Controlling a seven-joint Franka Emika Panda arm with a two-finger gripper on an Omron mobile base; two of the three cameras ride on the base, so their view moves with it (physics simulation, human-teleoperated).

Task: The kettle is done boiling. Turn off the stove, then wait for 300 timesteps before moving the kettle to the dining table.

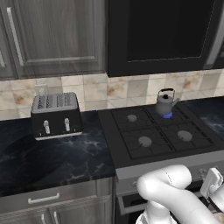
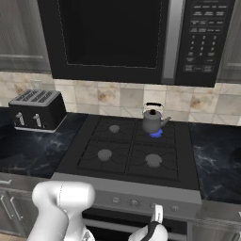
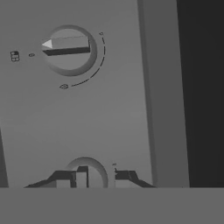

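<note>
We are seeing the kettle (image 2: 153,120) sitting on the back right burner of the stove (image 2: 129,150), a blue flame (image 2: 156,134) showing just beneath it. In the hand view our gripper (image 3: 95,177) is holding its fingertips (image 3: 65,178) open around a knob (image 3: 85,173) on the silver front strip (image 2: 141,201). A second knob (image 3: 69,49) is sitting farther along. A black toaster (image 1: 56,114) is standing on the counter (image 1: 48,157) left of the stove.
</note>
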